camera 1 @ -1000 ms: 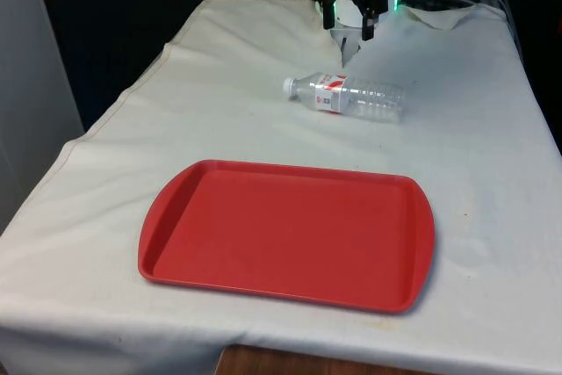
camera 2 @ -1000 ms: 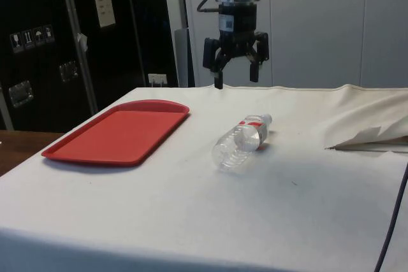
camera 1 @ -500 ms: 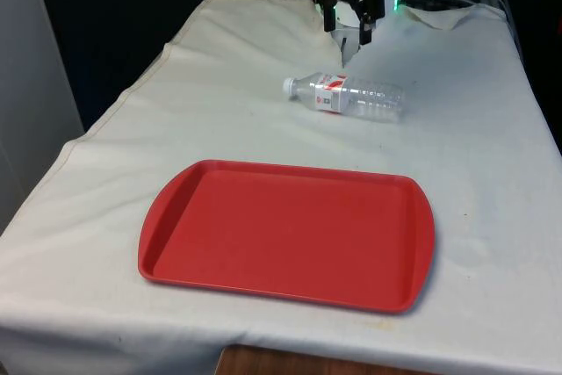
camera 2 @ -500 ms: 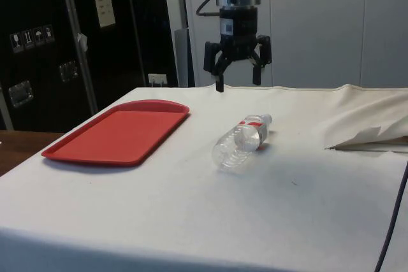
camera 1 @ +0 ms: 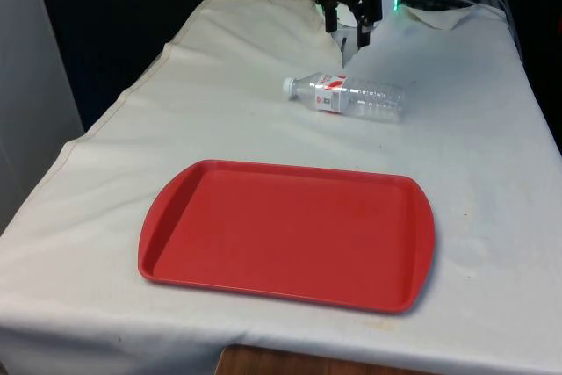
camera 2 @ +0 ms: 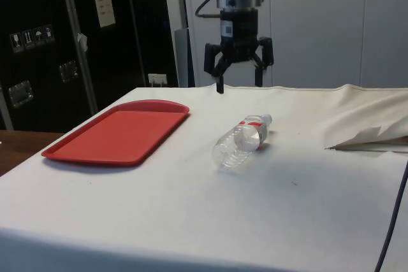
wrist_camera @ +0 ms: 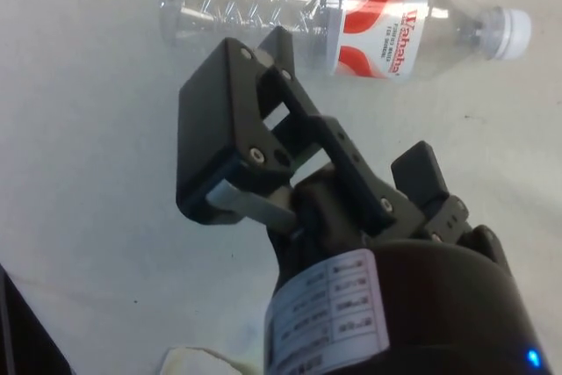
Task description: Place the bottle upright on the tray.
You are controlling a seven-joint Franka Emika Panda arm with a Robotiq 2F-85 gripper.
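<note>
— Since a second ago, what has moved?

— Only the gripper (camera 1: pixel 349 34): it has turned slightly in place, while the bottle (camera 1: pixel 349 97) and the red tray (camera 1: pixel 287 234) lie as they did. Its fingers hang spread wide with nothing between them, which I take to be readiness for a grasp not yet begun.

— And where is the bottle?

— On its side on the white cloth (camera 1: pixel 219 111), white cap toward the front view's left, between gripper and tray, well apart from both. It has to be picked up and stood upright, so the lying pose explains the open approach.

— The side view?

— The gripper (camera 2: pixel 239 83) hovers high above the cloth, beyond the bottle (camera 2: pixel 242 142); the tray (camera 2: pixel 118 132) sits apart. How far it stands behind the bottle is hard to judge here.

— The wrist view?

— The bottle (wrist_camera: pixel 351 17) shows beyond the fingers (wrist_camera: pixel 224 142), red label readable. One finger is largely hidden by the gripper body.
</note>
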